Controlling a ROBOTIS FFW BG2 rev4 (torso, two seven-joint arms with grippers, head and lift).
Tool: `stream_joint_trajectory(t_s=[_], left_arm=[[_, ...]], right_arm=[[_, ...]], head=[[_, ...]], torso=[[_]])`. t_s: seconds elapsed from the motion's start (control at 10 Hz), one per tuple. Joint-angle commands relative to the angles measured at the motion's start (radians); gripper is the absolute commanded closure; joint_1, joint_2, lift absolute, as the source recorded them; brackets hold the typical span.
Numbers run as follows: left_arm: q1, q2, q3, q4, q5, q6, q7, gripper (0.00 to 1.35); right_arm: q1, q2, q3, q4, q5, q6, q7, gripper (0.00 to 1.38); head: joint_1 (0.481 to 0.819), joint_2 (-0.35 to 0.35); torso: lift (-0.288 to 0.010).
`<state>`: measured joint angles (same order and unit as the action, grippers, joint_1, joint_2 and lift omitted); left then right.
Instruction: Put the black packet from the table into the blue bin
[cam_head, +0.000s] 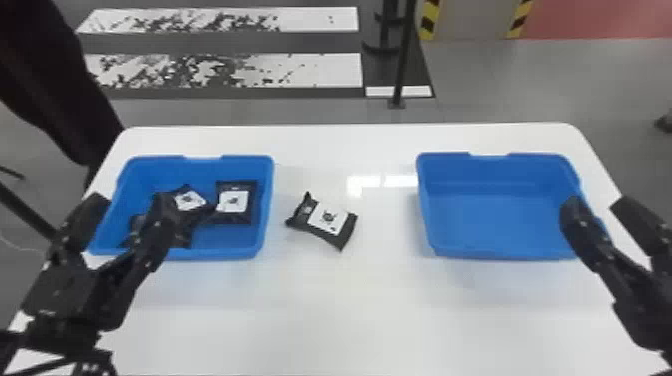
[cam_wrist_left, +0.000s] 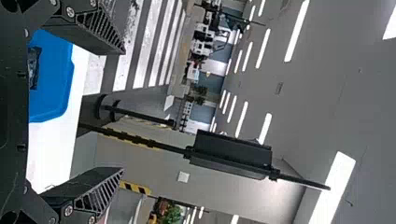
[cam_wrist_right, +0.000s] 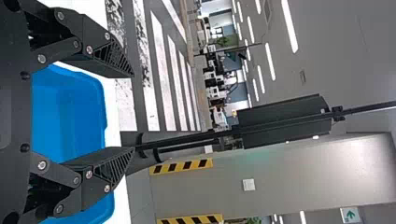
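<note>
The black packet (cam_head: 325, 221) lies on the worktop (cam_head: 350, 300) between two blue bins (cam_head: 500, 253), one containing other black packets (cam_head: 235, 202); left tool (cam_head: 131, 200) and right tool (cam_head: 597, 204) both gape, holding nothing; grasp, carry and release all seem left to do

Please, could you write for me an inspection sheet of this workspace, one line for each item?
surface: white table, light reflections between the bins
job's things: black packet lies between left bin and right bin, both blue; left bin holds several more packets
clutter: nothing seen
grippers: left gripper open by left bin; right gripper open by right bin's outer side
cables: thin pale line on floor at left, possibly a cable
surroundings: pole and white floor stripes beyond table
</note>
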<state>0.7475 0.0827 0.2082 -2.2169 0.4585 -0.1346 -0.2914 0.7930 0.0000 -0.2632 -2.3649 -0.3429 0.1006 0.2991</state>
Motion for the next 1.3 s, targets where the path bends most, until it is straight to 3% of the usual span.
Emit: stream_joint_trajectory(t_s=[0.0,0.3,0.4,0.7,1.0,1.2], left_arm=[[-0.038,0.017,-0.035,0.009,-0.018,0.036,-0.002,0.15],[-0.146,0.072,-0.144,0.075,-0.060,0.085,-0.009,0.15],[-0.185,0.078,-0.178,0.110,-0.076,0.103,-0.012,0.15],[-0.325,0.074,-0.224,0.223,-0.247,0.218,-0.069,0.15],[-0.497,0.066,-0.294,0.296,-0.446,0.439,-0.112,0.14],[-0.630,0.045,-0.346,0.424,-0.534,0.530,-0.176,0.15]], right_arm=[[0.002,0.001,0.000,0.000,0.002,0.000,0.000,0.51],[0.000,0.001,0.002,0.008,0.004,0.000,0.000,0.51],[0.000,0.001,0.002,0.008,0.006,0.000,0.000,0.51],[-0.008,0.001,0.008,0.015,0.006,0.000,0.000,0.51],[-0.020,0.001,0.016,0.025,0.006,0.000,0.000,0.51],[-0.025,0.001,0.018,0.027,0.006,0.000,0.000,0.51]], head=[[0.695,0.010],[0.695,-0.052],[0.695,-0.081],[0.695,-0.147],[0.695,-0.175],[0.695,-0.200]], torso=[[-0.110],[-0.110],[-0.110],[-0.110],[-0.110],[-0.110]])
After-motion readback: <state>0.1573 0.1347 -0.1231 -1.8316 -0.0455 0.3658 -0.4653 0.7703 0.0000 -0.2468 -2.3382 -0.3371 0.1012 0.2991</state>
